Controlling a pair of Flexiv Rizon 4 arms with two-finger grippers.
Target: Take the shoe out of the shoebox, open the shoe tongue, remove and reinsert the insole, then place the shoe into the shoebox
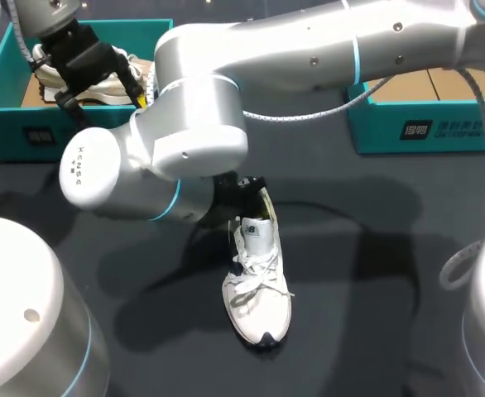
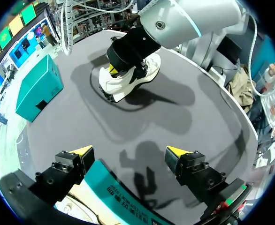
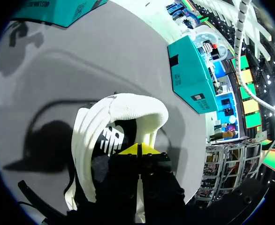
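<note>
Shoe [image 1: 257, 289] at tabletop [image 1: 375, 314] centre, long axis 12–6, toe at 6. Right gripper [image 3: 138, 149] closed, tips in collar at 12 end. Left gripper [image 2: 129, 152] open over shoebox [image 1: 11, 136] at 10, well apart.

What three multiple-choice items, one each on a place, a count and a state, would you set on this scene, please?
1. Where on the shoe is the right gripper? A. Toe. B. Sole. C. Opening.
2. How many teal boxes stand on the table? A. One. B. Two. C. Three.
3. How is the left gripper? A. Open. B. Shut on a lace. C. Shut on a sock.
Answers: 1 C, its yellow tips sit at the shoe's collar; 2 B, the left box and the right box; 3 A, its fingers stand wide apart, holding nothing.
</note>
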